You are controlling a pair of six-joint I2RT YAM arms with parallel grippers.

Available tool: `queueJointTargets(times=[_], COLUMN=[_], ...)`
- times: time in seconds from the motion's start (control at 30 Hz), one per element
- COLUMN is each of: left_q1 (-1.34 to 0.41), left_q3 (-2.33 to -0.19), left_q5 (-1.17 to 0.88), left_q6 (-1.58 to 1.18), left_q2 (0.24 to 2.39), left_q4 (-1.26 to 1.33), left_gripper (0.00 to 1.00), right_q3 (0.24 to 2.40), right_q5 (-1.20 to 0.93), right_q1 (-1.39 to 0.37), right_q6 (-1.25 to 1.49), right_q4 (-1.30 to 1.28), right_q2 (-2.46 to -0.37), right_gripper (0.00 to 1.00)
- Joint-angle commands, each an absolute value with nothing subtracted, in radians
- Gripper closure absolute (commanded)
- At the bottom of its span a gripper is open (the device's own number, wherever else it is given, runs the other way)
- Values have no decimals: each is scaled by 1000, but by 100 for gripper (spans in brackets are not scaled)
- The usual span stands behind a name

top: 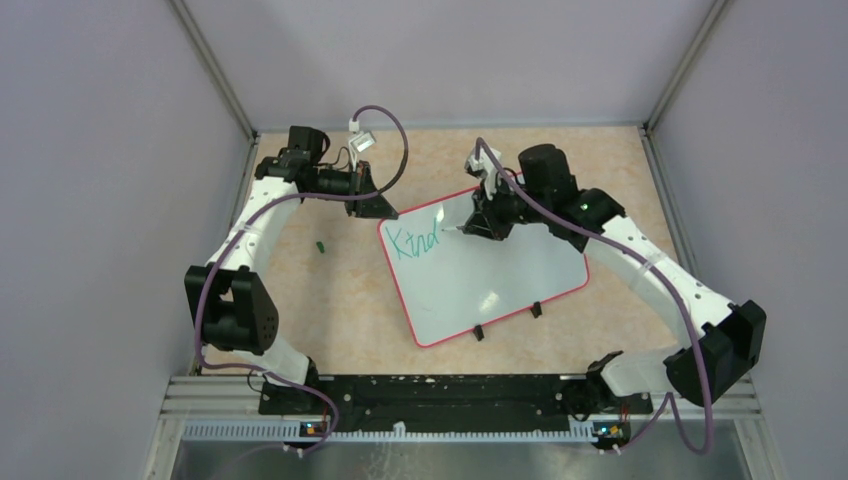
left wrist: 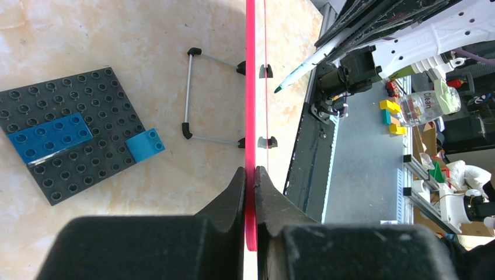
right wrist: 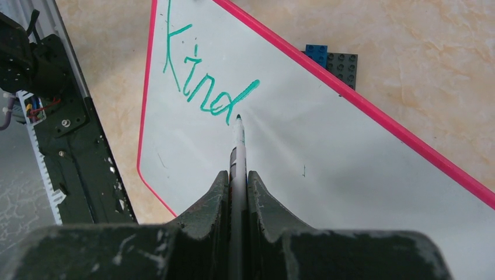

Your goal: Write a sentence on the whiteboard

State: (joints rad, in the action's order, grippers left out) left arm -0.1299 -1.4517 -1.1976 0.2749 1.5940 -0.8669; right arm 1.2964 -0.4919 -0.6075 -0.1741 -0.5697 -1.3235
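- Teal lettering (top: 414,242) "Kind" is seen at whiteboard's (top: 500,280) 10 o'clock corner.
- Its rim (left wrist: 250,87) is clamped by left gripper (left wrist: 251,173).
- Marker (right wrist: 237,137) is clamped by right gripper (right wrist: 237,175), tip beside "d".

whiteboard (top: 490,285): white, red-pink rim | lettering (top: 413,243): teal-green | plate (left wrist: 76,169): dark grey, studded | bricks (left wrist: 49,137): blue

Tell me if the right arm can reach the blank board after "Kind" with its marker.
Probably yes: the marker tip sits beside the writing, with bare whiteboard ahead and nothing between.
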Motion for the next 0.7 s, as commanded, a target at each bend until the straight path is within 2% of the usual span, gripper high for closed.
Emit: queueJointTargets(times=[0.0,0.67], left_q1=[-161,-161], left_q3=[-1442,-1440], left_q5=[-1199,-1200], left_q6=[284,286], left_q2=[1574,1576], left_q4=[-886,-886], left_gripper=[100,100], right_q3=[1332,1266], right_q5=[-467,-434], right_q1=[-627,-630], right_q6=[-189,-172], right_q4=[-544,-512], right_q2=[-1341,-1354], right_gripper=[100,100])
